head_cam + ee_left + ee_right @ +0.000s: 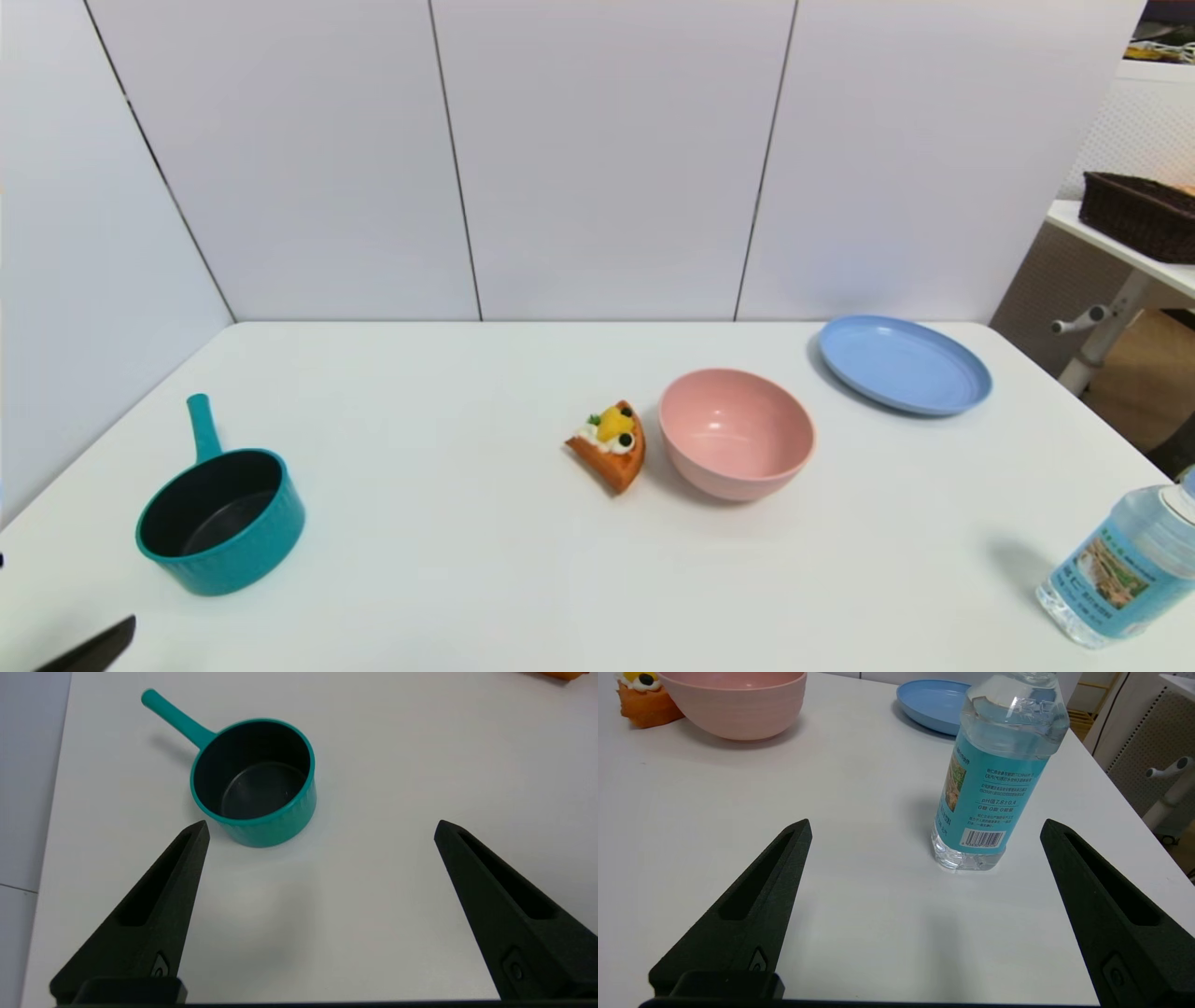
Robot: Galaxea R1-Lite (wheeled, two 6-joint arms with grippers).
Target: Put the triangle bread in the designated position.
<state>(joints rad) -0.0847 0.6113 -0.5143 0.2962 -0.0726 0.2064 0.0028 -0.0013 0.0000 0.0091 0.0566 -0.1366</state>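
Both tools [320, 826] [924, 826] gape well apart from the triangle bread [610, 444].

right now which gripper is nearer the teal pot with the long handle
Left. The open left gripper hovers just in front of the teal pot, near the table's left edge. The open right gripper is far across the table, by the clear water bottle.

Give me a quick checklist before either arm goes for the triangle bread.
1. Triangle bread free on the table, unheld: ok.
2. Room around it: not ok on one side, the pink bowl sits close on the robot's right.
3. Left gripper near the teal pot, jaws open, empty: ok.
4. Right gripper near the water bottle, jaws open, empty: ok.
5. Designated position: cannot tell; nothing marks it.
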